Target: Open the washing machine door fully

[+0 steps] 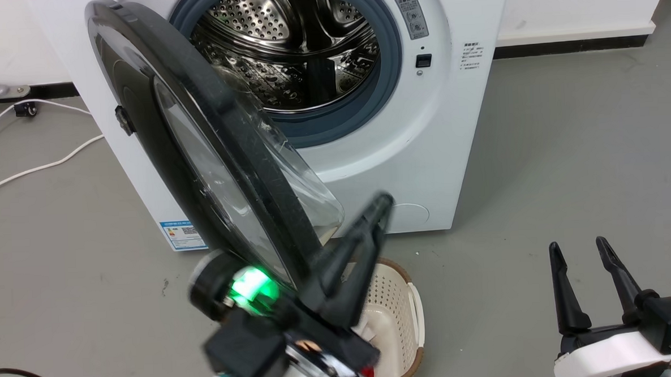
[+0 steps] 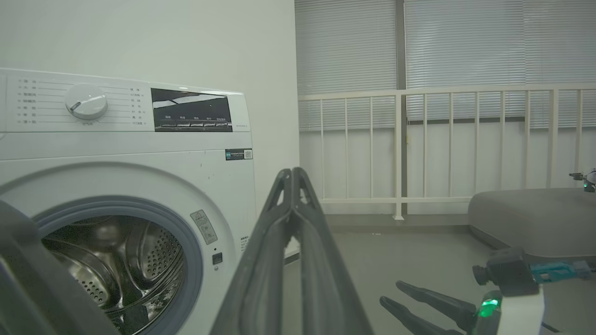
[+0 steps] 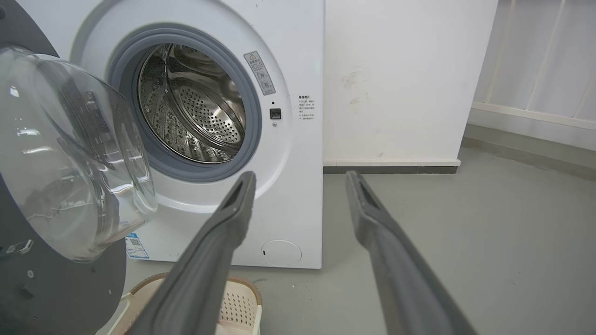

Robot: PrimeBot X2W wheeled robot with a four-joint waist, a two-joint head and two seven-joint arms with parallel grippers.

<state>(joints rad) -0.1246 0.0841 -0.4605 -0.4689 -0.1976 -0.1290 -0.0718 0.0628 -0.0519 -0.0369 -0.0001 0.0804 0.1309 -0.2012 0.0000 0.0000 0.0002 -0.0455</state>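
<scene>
The washing machine door (image 1: 139, 101) stands swung out left of the drum (image 1: 295, 48). The left end effector (image 1: 382, 203), fingers together, sits just right of its near edge. The right end effector (image 1: 577, 246), fingers apart, is well right.

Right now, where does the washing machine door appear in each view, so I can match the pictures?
Head view: the washing machine door stands open left of centre, nearly edge-on to the camera.
Left wrist view: a dark slice of its rim crosses the bottom left corner.
Right wrist view: it sits at the left edge, clear glass bulging toward the machine.
Shared landmark: the small black latch slot right of the drum opening.
</scene>
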